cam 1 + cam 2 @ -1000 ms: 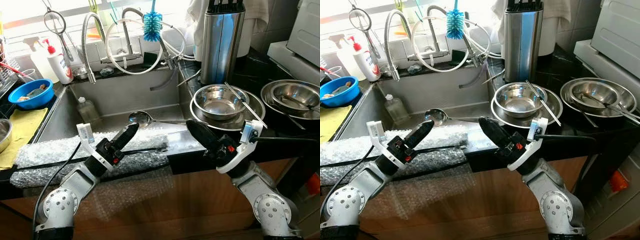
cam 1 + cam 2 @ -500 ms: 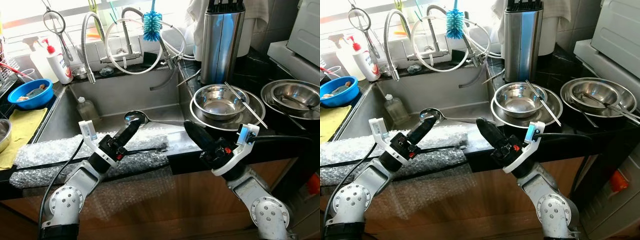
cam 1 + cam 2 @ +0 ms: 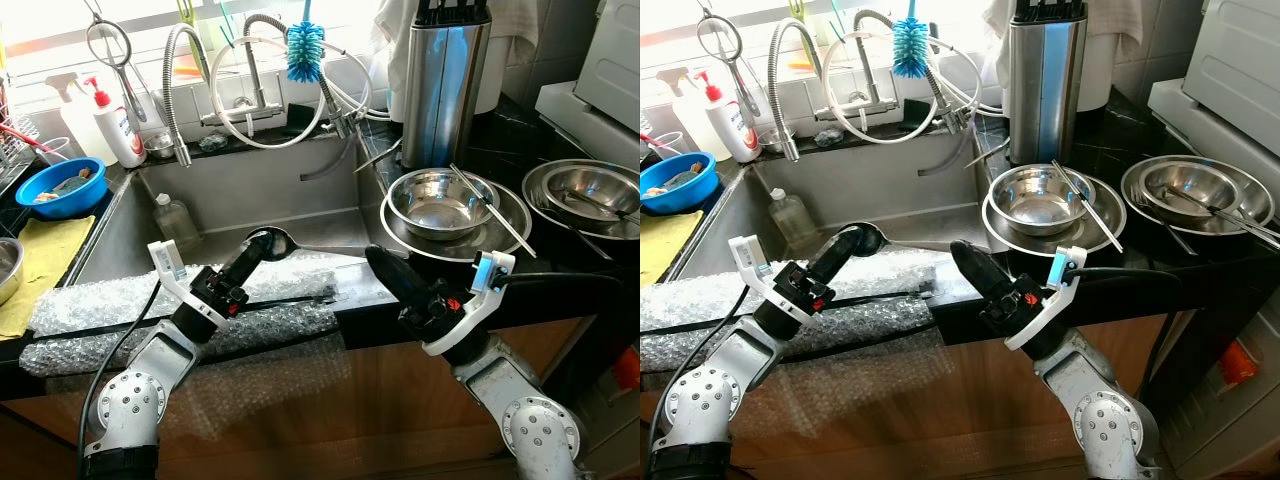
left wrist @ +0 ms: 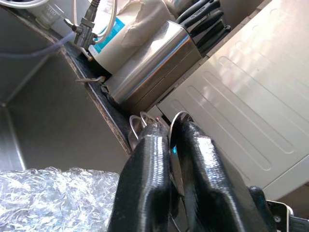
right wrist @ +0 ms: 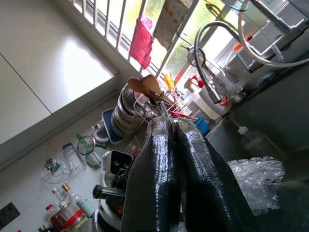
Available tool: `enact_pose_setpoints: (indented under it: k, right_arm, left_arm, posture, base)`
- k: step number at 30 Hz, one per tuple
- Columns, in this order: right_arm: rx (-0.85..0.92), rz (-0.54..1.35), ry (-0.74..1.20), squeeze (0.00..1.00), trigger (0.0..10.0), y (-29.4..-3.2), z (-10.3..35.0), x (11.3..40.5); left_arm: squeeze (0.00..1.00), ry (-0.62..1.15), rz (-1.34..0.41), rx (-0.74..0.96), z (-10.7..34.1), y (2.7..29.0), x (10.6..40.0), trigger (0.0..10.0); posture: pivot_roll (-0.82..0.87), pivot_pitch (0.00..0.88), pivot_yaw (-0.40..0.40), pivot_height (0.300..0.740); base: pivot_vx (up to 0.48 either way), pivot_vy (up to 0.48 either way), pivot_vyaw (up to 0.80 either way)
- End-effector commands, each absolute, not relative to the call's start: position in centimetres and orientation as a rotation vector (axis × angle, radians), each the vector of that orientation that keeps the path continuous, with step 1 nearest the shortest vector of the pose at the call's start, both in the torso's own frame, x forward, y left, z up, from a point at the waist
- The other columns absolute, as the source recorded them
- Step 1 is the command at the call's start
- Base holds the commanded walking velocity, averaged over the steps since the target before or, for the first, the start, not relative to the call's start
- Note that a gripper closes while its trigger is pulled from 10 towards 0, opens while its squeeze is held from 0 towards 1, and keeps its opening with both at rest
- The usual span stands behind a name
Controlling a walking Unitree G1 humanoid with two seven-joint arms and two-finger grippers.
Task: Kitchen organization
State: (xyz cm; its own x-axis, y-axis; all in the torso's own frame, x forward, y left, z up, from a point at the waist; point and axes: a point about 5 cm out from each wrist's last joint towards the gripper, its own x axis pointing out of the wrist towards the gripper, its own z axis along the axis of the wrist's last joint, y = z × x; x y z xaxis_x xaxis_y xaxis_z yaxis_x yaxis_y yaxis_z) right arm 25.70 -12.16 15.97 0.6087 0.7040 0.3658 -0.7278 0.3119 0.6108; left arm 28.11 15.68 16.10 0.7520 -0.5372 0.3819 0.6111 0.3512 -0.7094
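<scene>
A blue bowl [image 3: 62,186] sits at the counter's far left edge, with a yellow cloth [image 3: 45,262] just in front of it; a white soap bottle [image 3: 118,128] stands behind the sink's back left corner. Bubble wrap [image 3: 120,300] lies along the front rim of the sink [image 3: 260,190]; a small clear bottle [image 3: 176,222] stands in the basin near its left wall. The left gripper [image 3: 262,245] reaches over the wrap into the basin, its tips at the bowl of a ladle [image 3: 290,243] that is held up above the sink's front rim; in the left wrist view the fingers [image 4: 149,169] are nearly together with a thin gap, and I cannot tell whether they grip anything. The right gripper [image 3: 383,266] rests above the sink's front right corner, fingers pressed together and holding the ladle's handle. On the counter beyond it a steel bowl [image 3: 440,200] sits on a plate, a knife block [image 3: 442,80] behind, more steel bowls [image 3: 585,195] at the right edge.
</scene>
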Motion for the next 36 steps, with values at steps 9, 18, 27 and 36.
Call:
enact_pose_setpoints:
  k: [9, 18, 27, 36]
  right_arm:
    - [0.757, 0.874, -0.046, 1.00, 10.0, -12.1, 15.9, 26.6]
    - [0.751, 0.876, -0.041, 1.00, 10.0, -12.0, 15.8, 26.6]
    - [0.748, 0.864, -0.041, 1.00, 10.0, -11.9, 15.7, 26.7]
    - [0.688, 0.829, -0.025, 0.00, 10.0, -11.6, 15.4, 26.6]
  left_arm:
    - [0.00, -0.102, -0.736, -0.971, 16.4, 16.0, 28.2, 0.0]
    - [0.00, -0.115, -0.720, -1.000, 16.4, 16.1, 28.3, 0.0]
    - [0.00, -0.181, -0.678, -1.097, 16.9, 16.9, 28.6, 0.0]
    - [0.00, -0.280, -0.491, -1.177, 17.7, 18.6, 29.8, 0.0]
  posture:
    - [-0.11, 0.000, 0.148, 0.740]
    - [-0.11, 0.000, 0.146, 0.740]
    - [-0.11, 0.000, 0.145, 0.740]
    - [-0.11, 0.000, 0.143, 0.740]
  base:
    - [0.000, 0.000, 0.00]
    - [0.000, 0.000, 0.00]
    - [0.000, 0.000, 0.00]
    - [0.000, 0.000, 0.00]
